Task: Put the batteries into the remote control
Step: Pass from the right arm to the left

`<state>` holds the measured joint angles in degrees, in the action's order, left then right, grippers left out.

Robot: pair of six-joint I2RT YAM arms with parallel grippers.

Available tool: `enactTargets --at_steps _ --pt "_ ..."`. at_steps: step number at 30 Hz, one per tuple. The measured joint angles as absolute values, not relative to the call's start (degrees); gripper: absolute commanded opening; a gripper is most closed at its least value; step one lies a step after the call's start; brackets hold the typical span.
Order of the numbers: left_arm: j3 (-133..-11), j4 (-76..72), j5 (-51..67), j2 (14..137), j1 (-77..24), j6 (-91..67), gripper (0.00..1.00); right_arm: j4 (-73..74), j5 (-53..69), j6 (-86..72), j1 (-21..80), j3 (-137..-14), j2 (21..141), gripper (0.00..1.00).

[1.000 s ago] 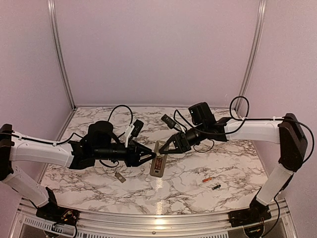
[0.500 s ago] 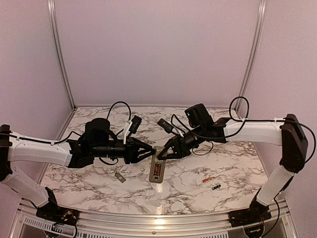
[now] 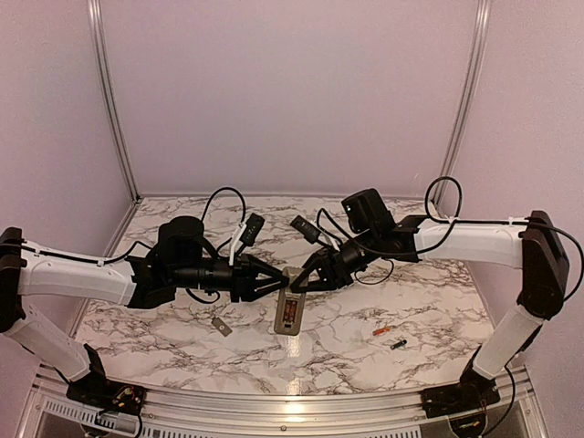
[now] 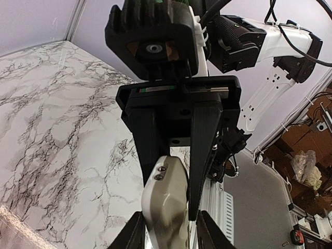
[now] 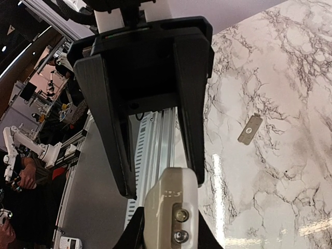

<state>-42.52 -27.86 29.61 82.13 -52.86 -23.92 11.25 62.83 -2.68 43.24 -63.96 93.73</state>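
Note:
The remote control (image 3: 288, 313) is held grey-beige back up over mid-table, its battery recess showing. My left gripper (image 3: 279, 286) meets its far end from the left. In the left wrist view the remote's end (image 4: 165, 207) sits between the narrowed fingers (image 4: 205, 155) of my left gripper (image 4: 174, 207), not yet gripped. My right gripper (image 3: 297, 283) comes from the right and is nearly closed, on the remote. In the right wrist view (image 5: 162, 188) one fingertip (image 5: 193, 176) touches the remote's end (image 5: 171, 218). The orange-red battery (image 3: 382, 331) and the dark battery (image 3: 398, 344) lie on the table to the right.
The small flat grey cover piece (image 3: 221, 326) lies on the marble left of the remote and also shows in the right wrist view (image 5: 249, 129). The aluminium front rail (image 3: 292, 401) runs along the near edge. Cables loop over both arms.
The remote has shifted slightly down and toward the near edge. The left arm has stayed almost in place. The right gripper has moved with the remote's far end.

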Motion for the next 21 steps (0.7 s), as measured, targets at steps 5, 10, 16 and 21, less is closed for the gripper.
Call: enactTargets --at_steps 5,10,16,21 --pt "-43.3 -28.4 30.2 82.9 -52.8 -24.7 0.31 11.2 63.0 -2.2 43.6 -64.0 93.7 0.00" --pt "-43.4 -29.8 31.1 83.7 -52.8 -25.6 0.30 11.3 63.0 -1.6 44.0 -64.0 93.7 0.00" --pt "-43.7 -31.6 32.6 85.3 -52.8 -27.2 0.22 11.8 63.0 -1.3 44.2 -64.1 93.7 0.00" --pt "-43.7 -32.4 34.1 85.6 -52.5 -28.1 0.09 12.2 63.2 -0.7 44.2 -64.2 93.7 0.11"
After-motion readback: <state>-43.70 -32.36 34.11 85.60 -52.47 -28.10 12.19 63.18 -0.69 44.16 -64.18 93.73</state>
